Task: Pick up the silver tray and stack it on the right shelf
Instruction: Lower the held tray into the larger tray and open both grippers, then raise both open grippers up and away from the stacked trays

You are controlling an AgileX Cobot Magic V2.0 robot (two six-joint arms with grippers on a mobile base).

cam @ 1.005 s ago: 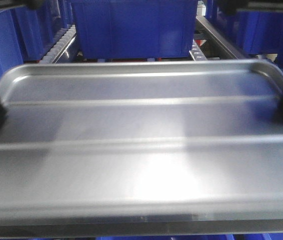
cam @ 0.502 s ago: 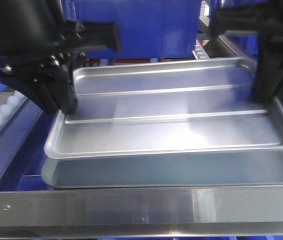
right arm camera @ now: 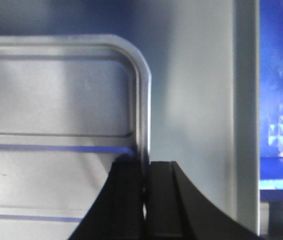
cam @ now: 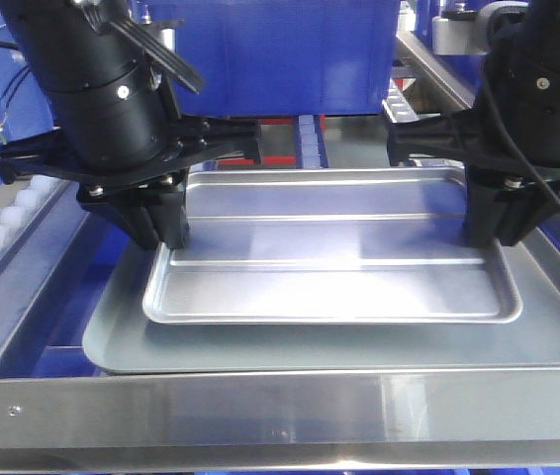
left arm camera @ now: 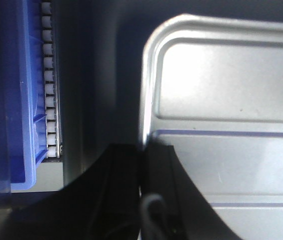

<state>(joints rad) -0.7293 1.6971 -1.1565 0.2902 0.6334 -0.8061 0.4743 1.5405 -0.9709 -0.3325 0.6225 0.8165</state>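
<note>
I've got left fingers (left arm camera: 122,192) and right fingers (right arm camera: 164,200) clamped on the silver tray (cam: 329,267) rims, over grey tray (cam: 112,341).

Cool bluish light, glare on silver tray (cam: 329,287), soft-focus wrist views

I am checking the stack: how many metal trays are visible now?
2. The silver tray, pinched at its ends by the left gripper and right gripper, lies over the larger grey tray on the shelf in front of me. Others beneath may be hidden.
</note>
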